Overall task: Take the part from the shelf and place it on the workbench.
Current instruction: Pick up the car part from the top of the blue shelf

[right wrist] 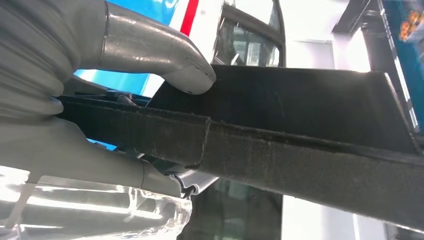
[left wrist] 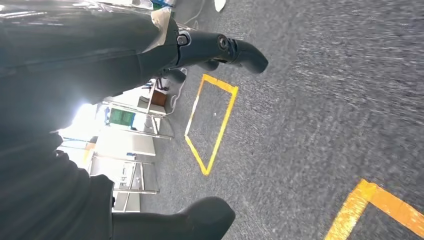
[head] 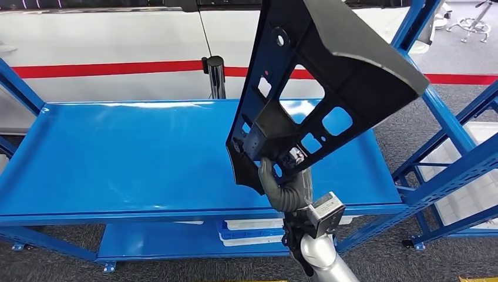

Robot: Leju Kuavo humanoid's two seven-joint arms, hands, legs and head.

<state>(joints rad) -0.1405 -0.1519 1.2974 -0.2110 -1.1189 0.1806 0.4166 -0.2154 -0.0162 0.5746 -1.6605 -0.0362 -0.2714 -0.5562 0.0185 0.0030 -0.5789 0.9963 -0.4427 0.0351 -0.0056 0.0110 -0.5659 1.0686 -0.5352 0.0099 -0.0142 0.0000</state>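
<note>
A large black flat part (head: 311,82) with several cut-out holes stands upright in the air above the right half of the blue shelf top (head: 129,153). My right hand (head: 282,188) grips it at its lower edge, thumb and fingers on opposite faces. In the right wrist view the grey thumb (right wrist: 165,60) presses on the part's smooth black face (right wrist: 300,150). My left hand (left wrist: 220,47) hangs over the grey floor with dark fingers spread and nothing between them.
Blue uprights (head: 446,117) of a second rack stand at the right. A lower blue shelf (head: 176,241) carries white and blue trays (head: 252,232). A silver post (head: 216,76) stands behind the shelf, before a white car with a red barrier belt in front of it. Yellow tape marks (left wrist: 210,125) lie on the floor.
</note>
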